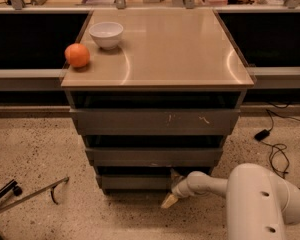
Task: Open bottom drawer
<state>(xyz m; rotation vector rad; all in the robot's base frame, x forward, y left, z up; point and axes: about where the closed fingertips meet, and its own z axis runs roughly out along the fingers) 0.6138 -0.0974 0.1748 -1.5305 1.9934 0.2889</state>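
Bottom drawer (132, 182): lowest of three grey fronts under the desk (180, 49), plain, set beneath the middle drawer (155, 156). Dark gap above its top edge; no interior shows. Top drawer (155, 121) is the widest and has pale scratches right of centre.

Hand (172, 188) low at the right end of the bottom drawer front, on a pale arm (210, 183) reaching in from the robot's rounded body (265, 204) at lower right. Fingers spread apart: the upper one sits at the front's top edge, the lower pale one (169, 200) angles down toward the floor. Nothing held between them that I can make out.

On the desk, far left: orange (77, 55) near the edge, white bowl (106, 34) just behind it, apart. Speckled floor (45, 149); black cables (277, 151) at right.
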